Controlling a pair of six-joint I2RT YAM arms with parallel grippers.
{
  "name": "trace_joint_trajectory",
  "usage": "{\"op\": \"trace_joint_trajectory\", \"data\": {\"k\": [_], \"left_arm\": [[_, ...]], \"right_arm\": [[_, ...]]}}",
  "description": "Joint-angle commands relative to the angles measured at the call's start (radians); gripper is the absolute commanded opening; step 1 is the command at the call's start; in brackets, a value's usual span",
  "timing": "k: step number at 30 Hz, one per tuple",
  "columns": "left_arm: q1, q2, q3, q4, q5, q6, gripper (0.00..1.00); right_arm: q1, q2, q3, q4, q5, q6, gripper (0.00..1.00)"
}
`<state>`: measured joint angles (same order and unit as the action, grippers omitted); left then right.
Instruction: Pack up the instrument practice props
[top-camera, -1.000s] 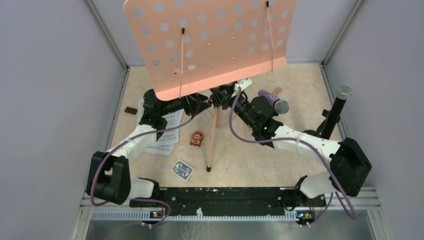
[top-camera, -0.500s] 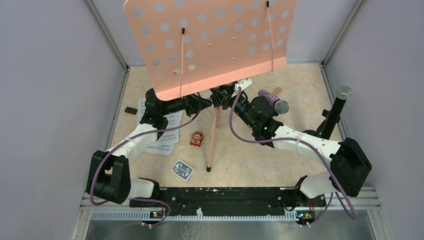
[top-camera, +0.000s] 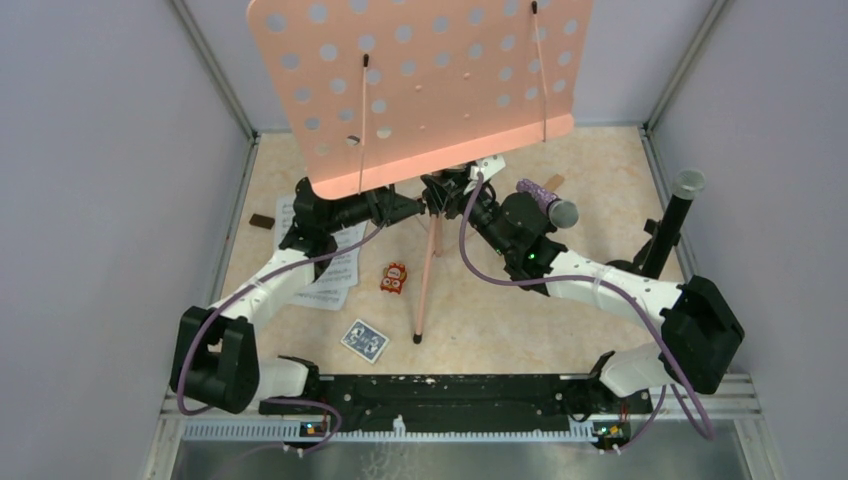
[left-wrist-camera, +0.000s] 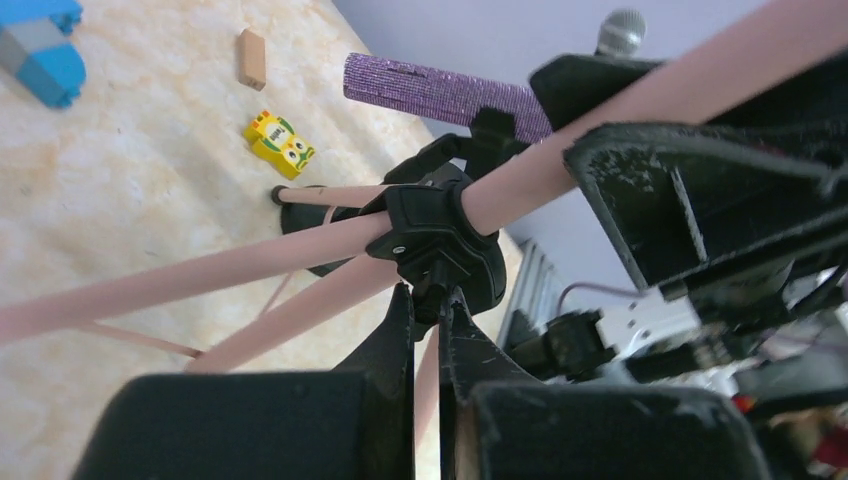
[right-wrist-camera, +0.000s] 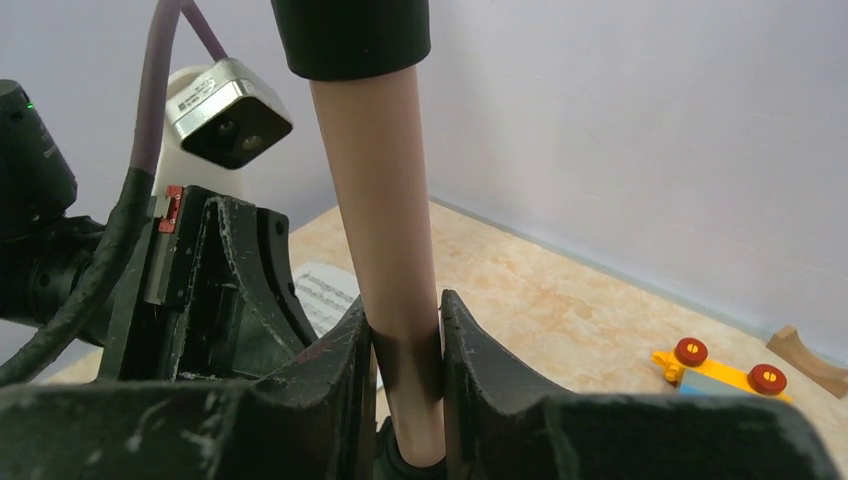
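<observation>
Top external view is showing us both arms reaching in to the music rack (top-camera: 430, 80), which is standing mid-tabletop (top-camera: 510, 310). Our left pincer (left-wrist-camera: 432, 325) is pinching shut on its black leg hub (left-wrist-camera: 440, 235); our right pincer (right-wrist-camera: 405, 350) is clamping the pink pole (right-wrist-camera: 375, 200).

My left arm (top-camera: 265, 285) and my right arm (top-camera: 610, 290) are smooth white tubes with fat black blocky joints. A thick purple cable (right-wrist-camera: 150, 70) loops along each one, and a tiny green light (top-camera: 532, 256) shines on the right one. My left gripper (left-wrist-camera: 428, 300) and my right gripper (right-wrist-camera: 405, 320) each have two black pointy fingers (right-wrist-camera: 480, 400), scratched and dusty white at the edges. My left wrist carries a small silver box camera (right-wrist-camera: 225, 115) on a white block, and both arms grow out of a long black bar (top-camera: 440, 390).
</observation>
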<state>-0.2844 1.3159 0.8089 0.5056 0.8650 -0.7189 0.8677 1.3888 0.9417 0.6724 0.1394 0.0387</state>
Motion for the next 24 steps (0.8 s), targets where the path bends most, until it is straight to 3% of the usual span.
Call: {"op": "trace_joint_trajectory", "data": {"k": [1, 7, 13, 20, 24], "left_arm": [[0.001, -0.027, -0.07, -0.051, -0.26, -0.297, 0.0], [0.001, -0.033, -0.09, -0.08, -0.313, -0.538, 0.0], [0.001, -0.002, -0.002, -0.35, -0.321, -0.72, 0.0], [0.001, -0.022, -0.016, -0.477, -0.319, -0.961, 0.0], [0.001, -0.045, -0.049, -0.409, -0.339, -1.043, 0.01]], "right_arm": [[0.022, -0.008, -0.044, -0.168, -0.022, 0.157, 0.0], [0.022, -0.01, -0.041, -0.174, -0.025, 0.16, 0.0], [0.022, -0.011, -0.039, -0.18, -0.03, 0.165, 0.0], [0.023, -0.015, -0.034, -0.186, -0.032, 0.168, 0.0], [0.022, -0.01, -0.035, -0.185, -0.032, 0.173, 0.0]]}}
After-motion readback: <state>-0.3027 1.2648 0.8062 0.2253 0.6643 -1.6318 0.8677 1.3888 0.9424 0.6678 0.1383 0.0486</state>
